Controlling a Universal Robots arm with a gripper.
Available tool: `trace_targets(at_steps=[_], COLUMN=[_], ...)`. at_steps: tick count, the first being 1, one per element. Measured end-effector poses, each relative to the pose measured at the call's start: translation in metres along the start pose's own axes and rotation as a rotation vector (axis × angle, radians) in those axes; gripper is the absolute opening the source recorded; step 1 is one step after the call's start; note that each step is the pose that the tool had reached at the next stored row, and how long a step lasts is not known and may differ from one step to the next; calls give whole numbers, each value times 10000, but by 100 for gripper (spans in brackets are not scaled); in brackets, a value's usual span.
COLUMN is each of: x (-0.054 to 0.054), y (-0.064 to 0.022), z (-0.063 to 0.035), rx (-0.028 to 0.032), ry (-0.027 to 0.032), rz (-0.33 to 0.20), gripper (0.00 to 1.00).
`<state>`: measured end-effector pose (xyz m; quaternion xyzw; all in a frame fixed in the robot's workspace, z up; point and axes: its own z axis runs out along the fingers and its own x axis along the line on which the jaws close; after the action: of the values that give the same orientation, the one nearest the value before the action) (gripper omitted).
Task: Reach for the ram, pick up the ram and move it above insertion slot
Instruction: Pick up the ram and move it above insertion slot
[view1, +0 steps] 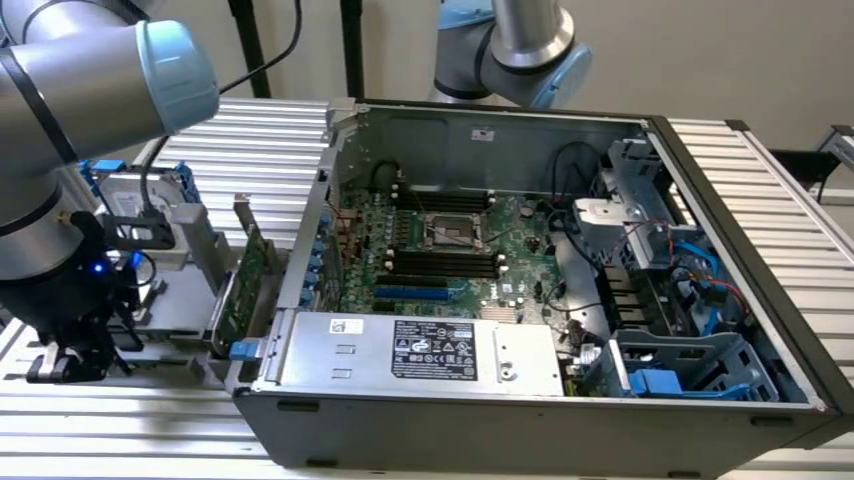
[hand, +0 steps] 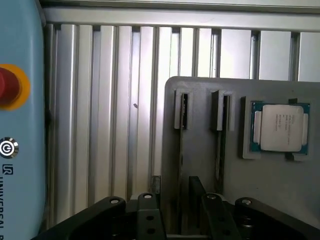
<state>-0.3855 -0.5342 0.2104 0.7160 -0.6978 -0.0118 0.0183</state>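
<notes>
Open computer case (view1: 534, 250) lies well apart, toward the exterior view's right. Gripper (view1: 64, 362) is low over grey holder block (hand: 200, 150); cannot tell if jaws are apart or together. Ram (hand: 180, 155) sits edge-on in its slot just beneath, long axis running away from wrist. Chips indistinct; near end hidden.

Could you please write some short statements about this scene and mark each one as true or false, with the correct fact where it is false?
1. The computer case is open and its motherboard is in sight. True.
2. The gripper hangs above the motherboard's slots. False: it is outside the case, at the exterior view's left, by the gray holder.
3. A processor chip lies in a recess of the gray holder. True.
4. The green expansion card lies flat on the motherboard. False: it stands on edge outside the case, at the exterior view's left.
</notes>
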Motion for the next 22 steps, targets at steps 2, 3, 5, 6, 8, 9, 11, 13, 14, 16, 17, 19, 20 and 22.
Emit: trace_targets(at_steps=[2, 3, 5, 6, 8, 9, 11, 13, 14, 16, 17, 19, 20, 22], x=[0, 0, -1, -2, -5, -7, -8, -9, -10, -22, -31, -40, -40, -40], y=[5, 7, 14, 19, 31, 35, 38, 39, 39, 39, 38, 37, 37, 37], z=[32, 47, 70, 78, 87, 91, 97, 105, 107, 110, 112, 117, 118, 127], rx=[-1, 1, 1, 0, -5, -5, -11, -17, -19, -20, -19, -18, -20, -20], ry=[-16, -23, -34, -46, -67, -74, -80, -87, -90, -93, -96, -97, -96, -96], rz=[-8, -8, -3, 10, 54, 95, 229, 414, 488, 567, 592, 609, 610, 611], gripper=[36, 36, 36, 36, 36, 36, 36, 36, 36, 36, 36, 36, 36, 36])
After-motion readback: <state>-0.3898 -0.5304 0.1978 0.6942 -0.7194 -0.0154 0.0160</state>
